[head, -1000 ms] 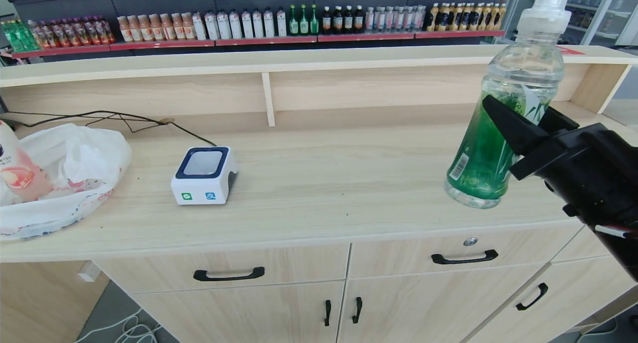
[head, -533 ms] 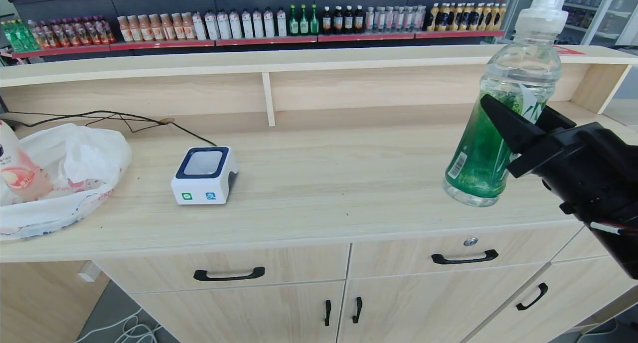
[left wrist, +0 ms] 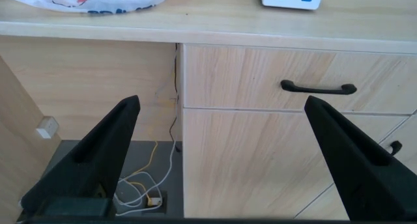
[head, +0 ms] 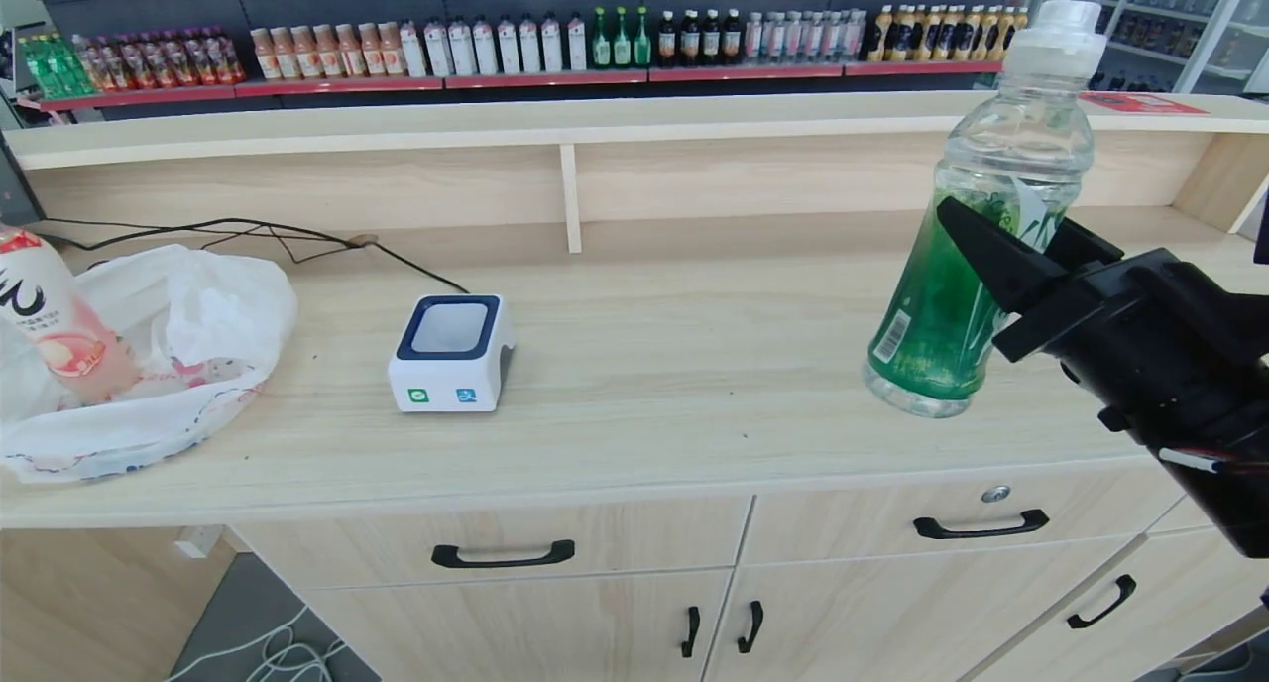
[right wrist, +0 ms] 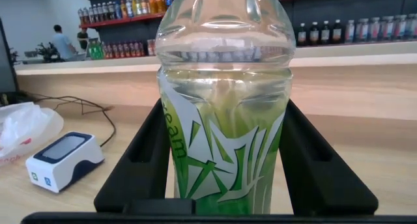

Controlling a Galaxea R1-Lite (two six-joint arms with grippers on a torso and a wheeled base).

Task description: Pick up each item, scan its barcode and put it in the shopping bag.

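Observation:
A clear bottle of green drink [head: 947, 266] with a white cap leans over the right part of the counter, its barcode facing left. My right gripper [head: 1036, 251] is shut on its middle; the right wrist view has the bottle [right wrist: 225, 120] between both black fingers [right wrist: 140, 165]. The white scanner [head: 451, 353] with its dark-framed window sits mid-counter. The white shopping bag [head: 188, 365] lies at the counter's left end with a pink bottle [head: 50, 315] in it. My left gripper [left wrist: 221, 159] is open and holds nothing, a little above counter height, facing the drawer fronts.
A black cable [head: 248, 234] runs along the back of the counter to the scanner. A raised shelf [head: 570, 132] borders the counter's far side. Drawers with black handles [head: 501, 555] lie below. Bare counter stretches between scanner and bottle.
The head camera has turned, shifting the whole picture to the right. My right gripper has carried the bottle a little to the left, closer to the scanner.

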